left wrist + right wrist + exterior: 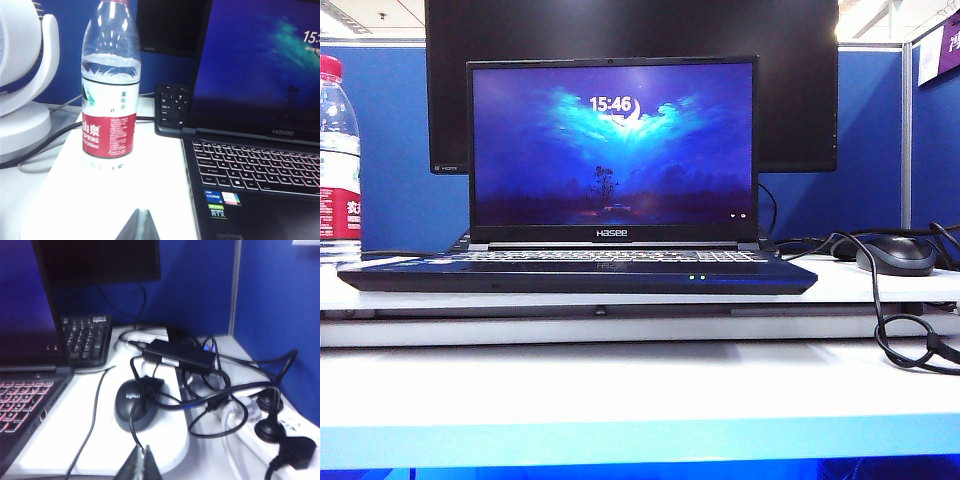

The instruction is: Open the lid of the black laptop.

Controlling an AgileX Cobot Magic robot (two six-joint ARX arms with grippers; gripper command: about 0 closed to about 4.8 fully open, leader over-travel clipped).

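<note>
The white table [620, 390] carries the black laptop [578, 273] at its middle, lid [612, 148] raised upright. A water bottle [338, 160] with a red label stands just left of the laptop. A separate black keyboard [171, 109] lies behind the laptop. To the right sit a dark mouse [895, 254], a black power brick [179, 355], tangled cables [220, 400] and a white power strip [280, 440]. A white fan base [22, 125] rests left of the bottle.
</note>
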